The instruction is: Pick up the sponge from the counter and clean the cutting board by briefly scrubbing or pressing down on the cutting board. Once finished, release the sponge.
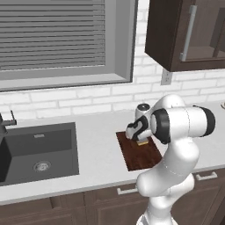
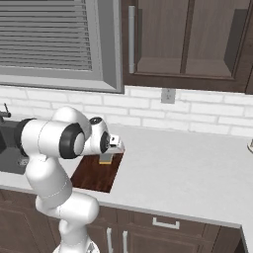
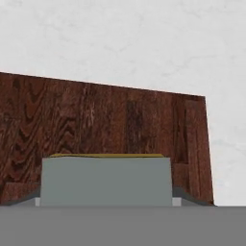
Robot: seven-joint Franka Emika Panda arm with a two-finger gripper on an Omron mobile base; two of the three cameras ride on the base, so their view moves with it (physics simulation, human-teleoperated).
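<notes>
Gripper (image 1: 139,137) is pinching the sponge (image 3: 105,180) and holding it directly above the cutting board (image 3: 96,125), so pressing means going straight down. Soft grey-green pad over a yellow layer is facing hard, dark reddish wood with bold grain, lying on the smooth pale counter (image 3: 144,43).

Evenly lit, flat and bright, with no clear source. No cast shadows under the wall cabinet (image 1: 184,35) or beneath the arm on the board (image 1: 139,154). No glare on the pale tabletop (image 2: 197,163). Coarse, slightly soft rendering throughout; jagged edges along blinds (image 1: 52,33) and bricks. Close up, blurred wood grain, blocky sponge (image 3: 105,180). No edge distortion.
</notes>
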